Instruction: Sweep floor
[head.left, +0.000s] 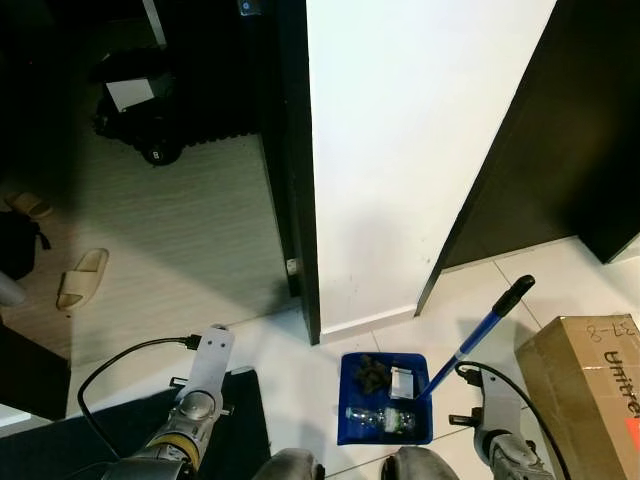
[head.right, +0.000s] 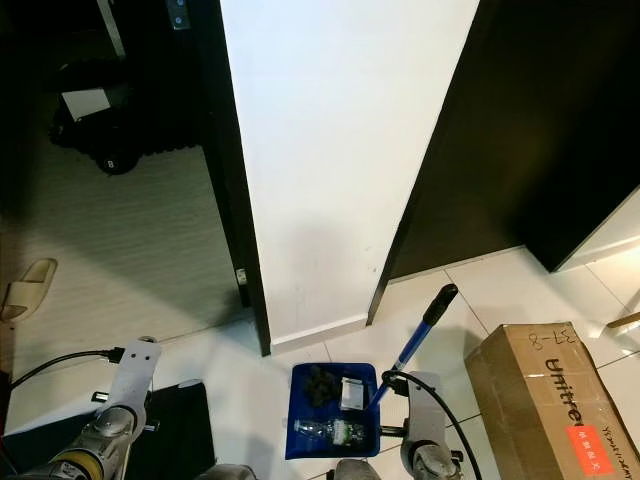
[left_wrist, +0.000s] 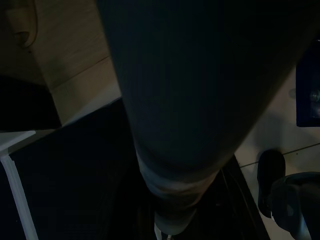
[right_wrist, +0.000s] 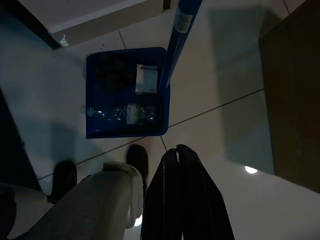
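Blue dustpan (head.left: 386, 398) on white tiles holds bottle (head.left: 382, 419), debris.

The dustpan (head.left: 385, 398) looks like glossy blue plastic, with a clear plastic bottle (head.left: 380, 419) lying in it next to a papery white packet (head.left: 402, 382). Its handle (head.left: 478, 334) reads as painted blue metal with a matt black grip on top. The floor tiles (head.left: 480, 290) are smooth and shiny, while the flooring past the doorway (head.left: 170, 230) looks like matt pale wood grain. The box (head.left: 585, 375) is plain brown cardboard, and the slipper (head.left: 82, 277) looks like soft beige foam.
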